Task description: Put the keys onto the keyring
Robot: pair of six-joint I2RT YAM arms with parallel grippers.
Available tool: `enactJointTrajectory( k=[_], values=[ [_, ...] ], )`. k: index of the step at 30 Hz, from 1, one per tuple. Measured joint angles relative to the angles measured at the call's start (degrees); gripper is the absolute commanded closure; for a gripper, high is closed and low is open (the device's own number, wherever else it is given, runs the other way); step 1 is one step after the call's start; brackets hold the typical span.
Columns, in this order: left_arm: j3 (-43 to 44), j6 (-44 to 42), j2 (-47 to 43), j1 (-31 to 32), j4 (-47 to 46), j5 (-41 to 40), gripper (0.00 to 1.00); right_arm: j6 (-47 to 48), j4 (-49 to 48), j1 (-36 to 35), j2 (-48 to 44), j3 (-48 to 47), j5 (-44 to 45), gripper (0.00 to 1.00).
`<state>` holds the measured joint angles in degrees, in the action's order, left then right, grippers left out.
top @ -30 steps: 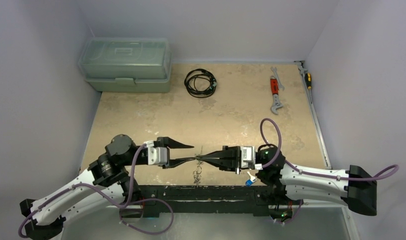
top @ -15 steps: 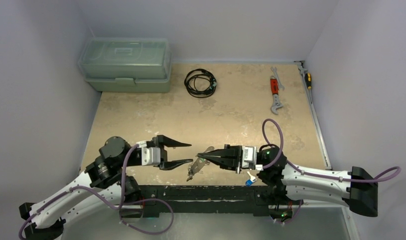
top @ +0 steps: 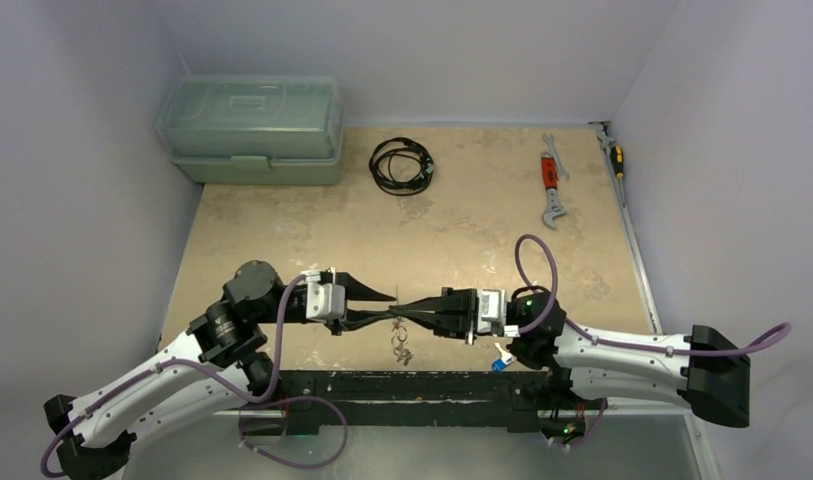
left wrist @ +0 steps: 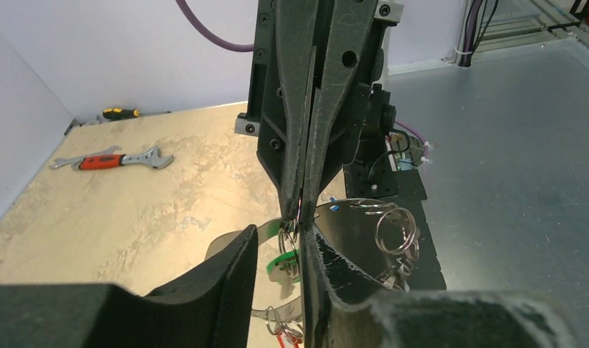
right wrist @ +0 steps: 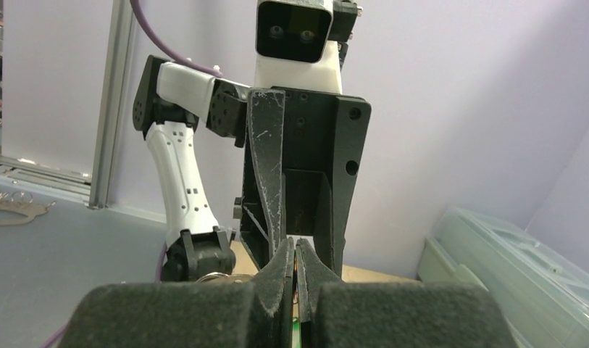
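Both arms meet over the near edge of the surface [top: 462, 240].

The right gripper [top: 395, 316] has its fingers pressed together. In the left wrist view their tips pinch thin wire, which appears to be part of the keyring [left wrist: 226, 241]. The loop's silvery arc runs just beside the left gripper [top: 387, 307].

The left fingers [left wrist: 230, 283] are spread apart and grip nothing. They sit on either side of the right gripper's tips. Whether they touch the wire cannot be determined.

The keys [top: 402, 348] hang in a small bunch directly below the meeting point. A green tag [left wrist: 282, 262] and several small split rings [left wrist: 396, 228] are among them.

One blue key [top: 499, 362] lies apart, beside the right arm's base.

Along the far side of the surface:
- a green box [top: 252, 130]
- a black cable coil [top: 402, 165]
- a red-handled wrench [top: 552, 185]
- a screwdriver [top: 615, 155]
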<state>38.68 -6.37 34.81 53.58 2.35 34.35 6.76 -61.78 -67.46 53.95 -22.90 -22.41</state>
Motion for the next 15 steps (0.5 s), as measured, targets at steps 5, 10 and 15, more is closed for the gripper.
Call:
enactJointTrajectory(
  k=[5,10,15],
  values=[
    [0.0,0.7,-0.28,-0.35,-1.03,0.85,1.0,-0.52,-1.6,0.04,0.57,-0.5,-0.26,1.0],
    [0.0,0.81,-0.33,-0.66,-1.33,1.49,1.0,-0.98,-2.6,0.09,0.94,-0.55,-0.28,1.0],
    [0.76,0.33,-0.11,-0.7,1.16,0.57,1.0,-1.25,-1.51,0.2,0.92,-0.63,-0.02,0.75]
  ],
)
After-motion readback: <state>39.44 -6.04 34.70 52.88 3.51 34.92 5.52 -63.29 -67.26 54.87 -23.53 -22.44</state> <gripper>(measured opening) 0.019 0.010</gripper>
